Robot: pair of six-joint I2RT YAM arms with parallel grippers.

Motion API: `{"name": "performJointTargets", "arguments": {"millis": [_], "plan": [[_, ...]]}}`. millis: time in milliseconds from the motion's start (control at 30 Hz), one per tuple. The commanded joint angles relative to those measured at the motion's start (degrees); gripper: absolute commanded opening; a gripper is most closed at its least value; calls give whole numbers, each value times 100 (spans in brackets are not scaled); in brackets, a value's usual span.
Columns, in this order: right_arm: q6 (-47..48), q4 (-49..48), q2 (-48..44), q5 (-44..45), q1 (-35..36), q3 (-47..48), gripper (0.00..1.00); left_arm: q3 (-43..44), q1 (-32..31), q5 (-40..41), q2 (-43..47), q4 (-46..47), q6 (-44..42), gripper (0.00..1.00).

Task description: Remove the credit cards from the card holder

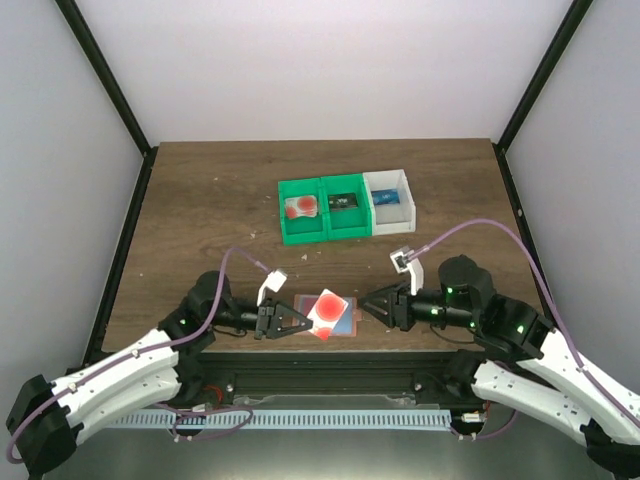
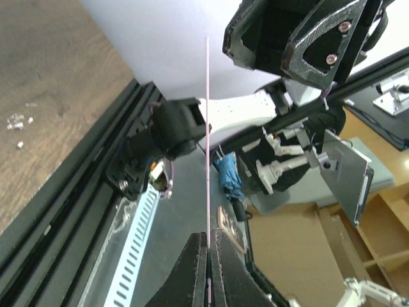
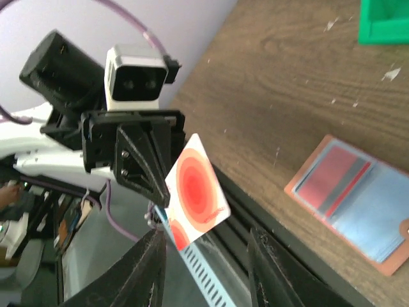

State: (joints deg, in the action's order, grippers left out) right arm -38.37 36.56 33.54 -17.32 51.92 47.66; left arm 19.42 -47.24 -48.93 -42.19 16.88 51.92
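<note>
At the front edge of the table (image 1: 200, 220), the left gripper (image 1: 303, 320) pinches one card (image 1: 327, 308) beside the open card holder (image 1: 349, 323), so it should hold tight and move slowly. The right gripper (image 1: 368, 305) is open, holding nothing. A second card (image 1: 300, 207) lies in the left part of the green bin (image 1: 300, 236); the white bin (image 1: 392, 226) holds something blue.

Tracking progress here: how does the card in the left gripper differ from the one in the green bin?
The held card is pinched in the left gripper, tilted in mid-air; the binned card rests loose down in the green bin, left compartment. Both show a red-orange blot.
</note>
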Motion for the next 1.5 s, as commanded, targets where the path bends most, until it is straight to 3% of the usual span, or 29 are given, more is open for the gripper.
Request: {"name": "performJointTargets", "arguments": {"millis": [0,167,567,700,867,933,1000,1067,1233,1367,1467], "plan": [[351,434,138,-799,-15,213,37,161,0,-575,43,-565,-383,0],[314,-88,300,-1304,-18,-75,37,99,-1,-762,-8,-249,-340,0],[541,-501,803,-1527,-15,-326,36,-99,-3,-999,-276,271,-216,0],[535,-716,846,-1708,-15,-461,28,-81,1,-1011,-327,263,-261,0],[486,-961,753,-1758,-15,-564,4,-101,0,-924,-261,196,-279,0],[419,-1110,670,-1828,-15,-638,1,-112,4,-785,-236,154,-252,0],[313,-1238,606,-1858,-15,-716,1,-70,-2,-671,-224,43,-278,12],[245,-1290,553,-1753,-15,-759,1,75,7,-395,-199,-282,-398,36],[18,-1269,479,-1009,-16,-809,1,918,252,1424,26,-2288,-1108,77],[-114,-1399,614,-365,-15,-595,1,1537,443,2923,188,-3482,-1438,84],[-95,-1661,887,206,-16,-454,0,1806,448,3856,410,-4080,-1598,98]]}}
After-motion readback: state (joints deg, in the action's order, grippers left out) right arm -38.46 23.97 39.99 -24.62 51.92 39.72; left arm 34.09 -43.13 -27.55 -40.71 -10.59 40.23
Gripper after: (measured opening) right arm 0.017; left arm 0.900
